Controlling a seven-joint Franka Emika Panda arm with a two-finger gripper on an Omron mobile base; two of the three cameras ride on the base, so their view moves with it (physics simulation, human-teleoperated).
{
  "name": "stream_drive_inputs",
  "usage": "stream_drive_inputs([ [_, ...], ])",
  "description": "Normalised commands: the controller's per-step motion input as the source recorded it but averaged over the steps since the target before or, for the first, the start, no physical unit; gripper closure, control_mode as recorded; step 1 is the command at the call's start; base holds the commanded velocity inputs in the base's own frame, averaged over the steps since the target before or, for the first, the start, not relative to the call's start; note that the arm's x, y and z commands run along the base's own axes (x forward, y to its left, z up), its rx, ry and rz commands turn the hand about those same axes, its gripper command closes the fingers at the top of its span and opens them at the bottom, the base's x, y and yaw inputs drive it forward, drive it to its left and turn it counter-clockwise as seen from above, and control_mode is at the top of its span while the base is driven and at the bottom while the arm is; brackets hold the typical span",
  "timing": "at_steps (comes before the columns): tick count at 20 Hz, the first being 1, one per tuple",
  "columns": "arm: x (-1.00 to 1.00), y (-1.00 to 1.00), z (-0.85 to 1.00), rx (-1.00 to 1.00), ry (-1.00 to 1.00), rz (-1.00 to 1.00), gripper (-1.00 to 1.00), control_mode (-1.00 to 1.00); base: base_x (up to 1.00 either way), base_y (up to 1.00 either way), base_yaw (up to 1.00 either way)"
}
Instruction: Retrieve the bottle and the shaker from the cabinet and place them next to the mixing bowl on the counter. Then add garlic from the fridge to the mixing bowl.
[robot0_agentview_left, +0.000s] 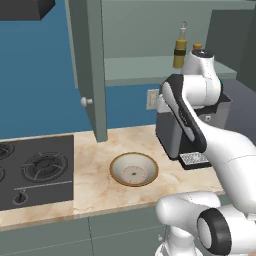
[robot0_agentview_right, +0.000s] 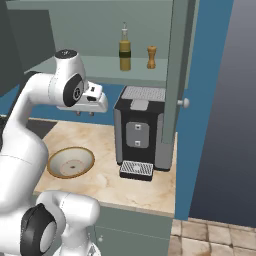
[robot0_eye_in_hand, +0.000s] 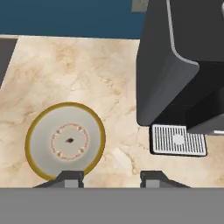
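Gripper below the cabinet shelf, targets above.
Gripper (robot0_agentview_right: 85, 114), fingers spread and empty, points down at the tabletop (robot0_agentview_right: 100, 180); upright bottle (robot0_agentview_right: 124, 48) and shaker (robot0_agentview_right: 151, 57) stand upper right of it.

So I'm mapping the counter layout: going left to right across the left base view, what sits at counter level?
Stove → mixing bowl → coffee machine, partly behind the arm. Above them, the open cabinet door hangs between stove and bowl.
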Motion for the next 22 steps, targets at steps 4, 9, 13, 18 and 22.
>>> stream_drive_inputs([
  [4,-0.11,0.01,0.0,0.0,0.0,0.01,-1.0,-1.0,0.0,0.0,0.0],
  [9,-0.33,0.04,0.43,0.0,-0.42,-0.02,-1.0,-1.0,0.0,0.0,0.0],
  [13,-0.14,-0.08,0.73,0.06,-0.59,-0.18,-1.0,-1.0,0.0,0.0,0.0],
  [18,0.01,-0.39,0.7,0.1,-0.44,-0.29,-1.0,-1.0,0.0,0.0,0.0],
  [22,0.2,-0.56,0.8,0.11,-0.2,-0.26,-1.0,-1.0,0.0,0.0,0.0],
])
